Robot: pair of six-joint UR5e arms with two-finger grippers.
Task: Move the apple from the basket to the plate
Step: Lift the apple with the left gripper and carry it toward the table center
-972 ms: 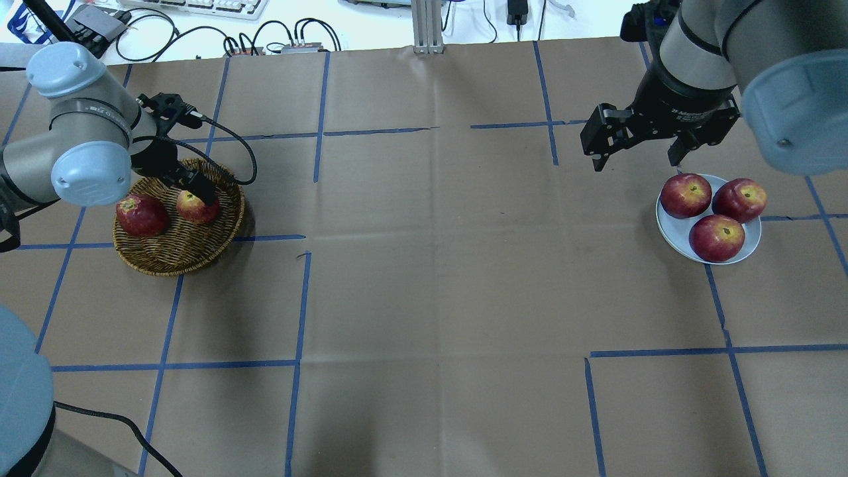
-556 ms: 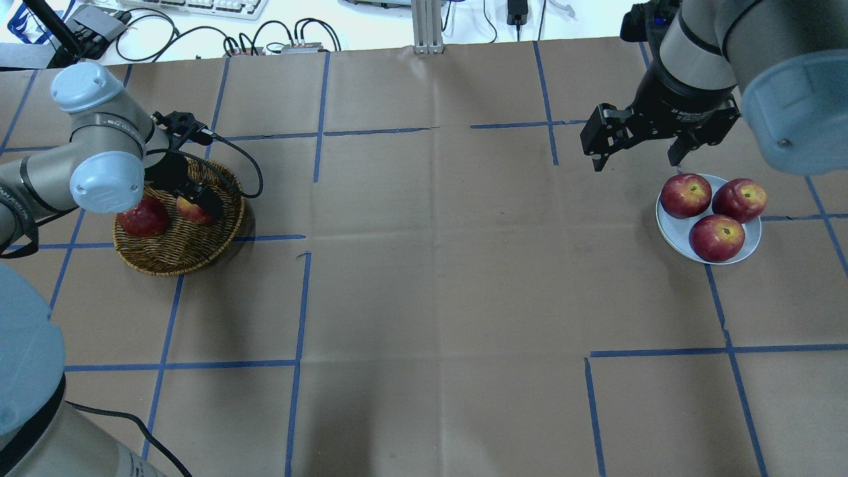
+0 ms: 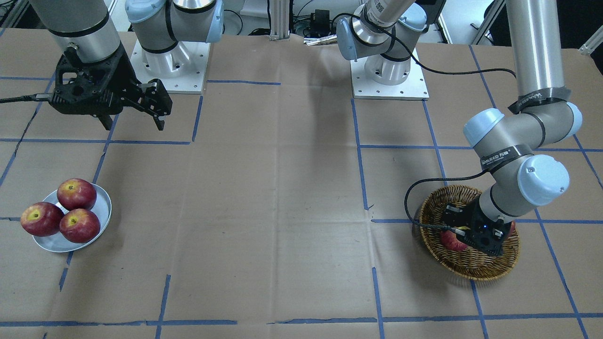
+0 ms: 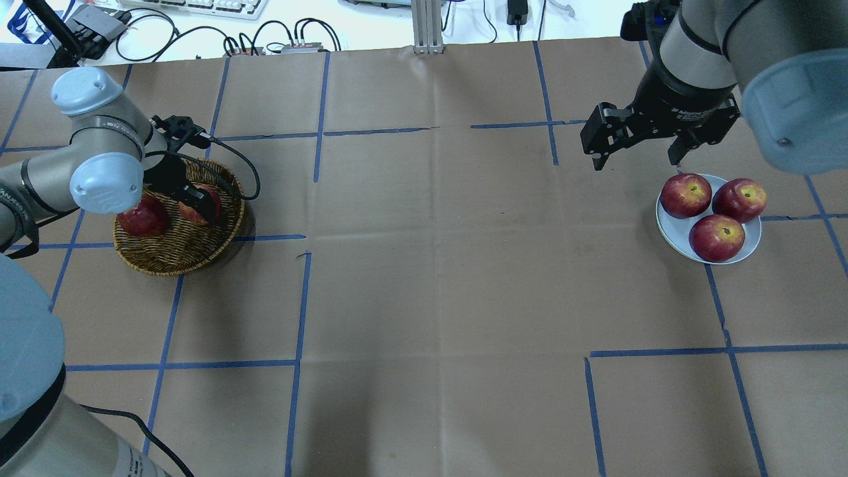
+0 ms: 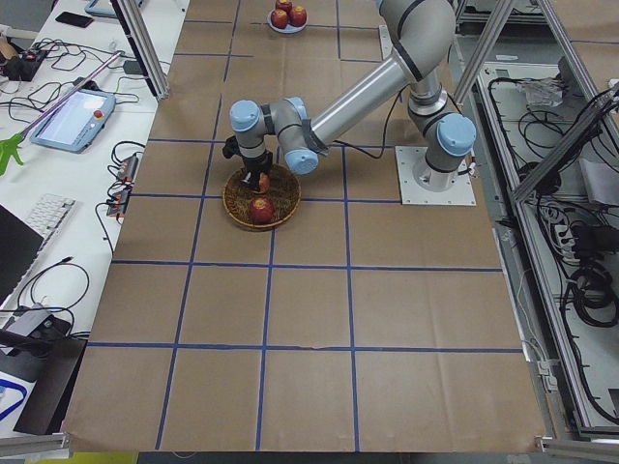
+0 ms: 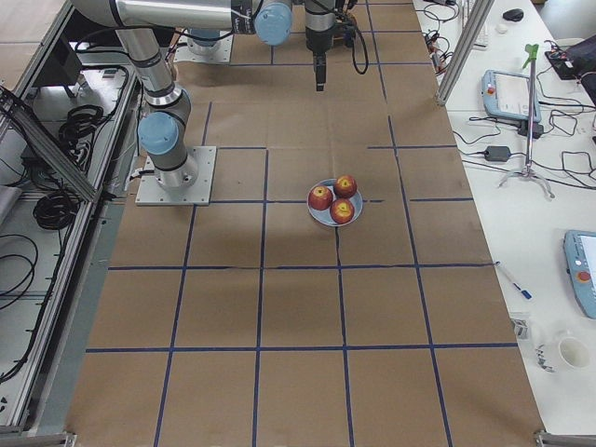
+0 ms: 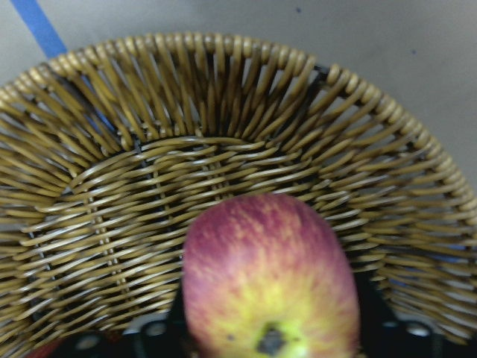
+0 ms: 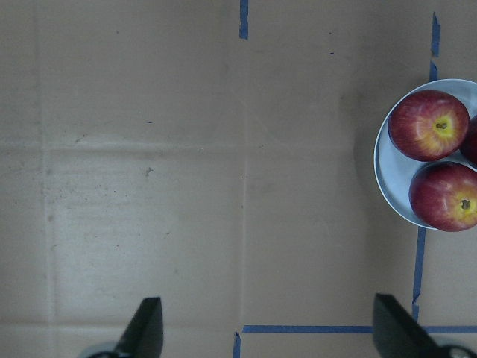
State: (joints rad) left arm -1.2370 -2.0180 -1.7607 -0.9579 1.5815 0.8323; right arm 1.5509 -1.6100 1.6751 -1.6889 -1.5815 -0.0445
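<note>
The pale red apple with a yellow blush (image 4: 192, 213) lies in the right half of the wicker basket (image 4: 179, 255) at the table's left. My left gripper (image 4: 197, 207) is down in the basket, closing, with a finger close on each side of the apple. The left wrist view shows the apple (image 7: 268, 276) filling the space between the dark fingers, with the basket wall (image 7: 223, 112) behind it. The pale plate (image 4: 669, 228) sits at the far right. My right gripper (image 4: 637, 161) hovers open and empty just behind and left of the plate.
A dark red apple (image 4: 141, 217) lies in the basket's left half, partly under my left arm's elbow. Three red apples (image 4: 717, 237) fill most of the plate. Brown paper with blue tape lines covers the table (image 4: 430, 265).
My left arm has lowered its gripper over the pale apple, which it now mostly hides from above. The right arm has stayed still.
</note>
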